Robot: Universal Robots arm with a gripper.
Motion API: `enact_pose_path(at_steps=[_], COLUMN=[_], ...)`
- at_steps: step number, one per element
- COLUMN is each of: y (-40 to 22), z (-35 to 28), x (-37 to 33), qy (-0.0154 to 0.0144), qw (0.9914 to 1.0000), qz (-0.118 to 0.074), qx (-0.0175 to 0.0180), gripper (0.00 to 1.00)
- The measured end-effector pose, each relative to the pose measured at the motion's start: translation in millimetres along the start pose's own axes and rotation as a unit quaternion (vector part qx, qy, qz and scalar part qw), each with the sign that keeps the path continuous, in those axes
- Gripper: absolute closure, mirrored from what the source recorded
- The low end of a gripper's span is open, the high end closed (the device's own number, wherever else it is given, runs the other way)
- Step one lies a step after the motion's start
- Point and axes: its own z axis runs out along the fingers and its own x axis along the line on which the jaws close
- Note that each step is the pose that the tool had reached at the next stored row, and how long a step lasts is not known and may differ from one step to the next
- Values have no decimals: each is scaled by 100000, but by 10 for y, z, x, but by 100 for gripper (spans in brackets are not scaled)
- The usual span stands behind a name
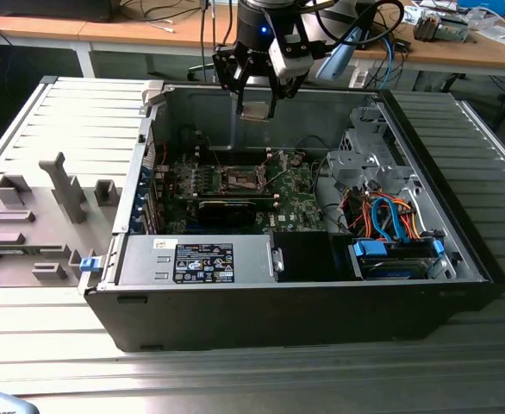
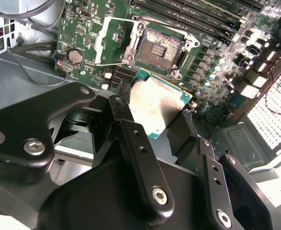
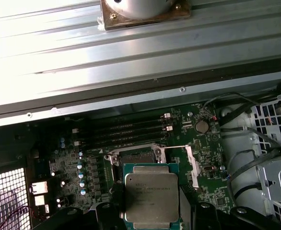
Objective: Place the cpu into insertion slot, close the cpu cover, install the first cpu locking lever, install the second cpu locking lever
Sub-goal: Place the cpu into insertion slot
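Note:
My gripper [image 1: 257, 105] hangs above the open computer case, shut on the cpu [image 1: 257, 111], a flat square chip with a silvery top. In both wrist views the black fingers [image 2: 127, 120] clamp two opposite edges of the cpu [image 2: 159, 103] [image 3: 151, 196]. Below it, the insertion slot [image 2: 159, 48] [image 1: 241, 178] lies bare in the green board, its brownish contact field showing. In the first wrist view the chip hides part of the insertion slot [image 3: 136, 154]. The cpu cover [image 2: 103, 42] is swung open beside the socket, and a thin lever wire [image 2: 112, 63] sticks out near it.
A long black card [image 1: 227, 207] lies in front of the socket and narrow black memory slots [image 3: 126, 129] behind it. A drive cage [image 1: 364, 159] with orange and blue cables [image 1: 390, 220] is at the exterior view's right. The power supply [image 1: 196, 259] and case walls enclose the board.

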Motion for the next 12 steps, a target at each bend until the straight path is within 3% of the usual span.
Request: enact_pose_path(at_steps=[12], y=[0], z=[0], x=[0], qy=[-41], qw=[99999], qz=[469], qx=[-10], gripper=[45])
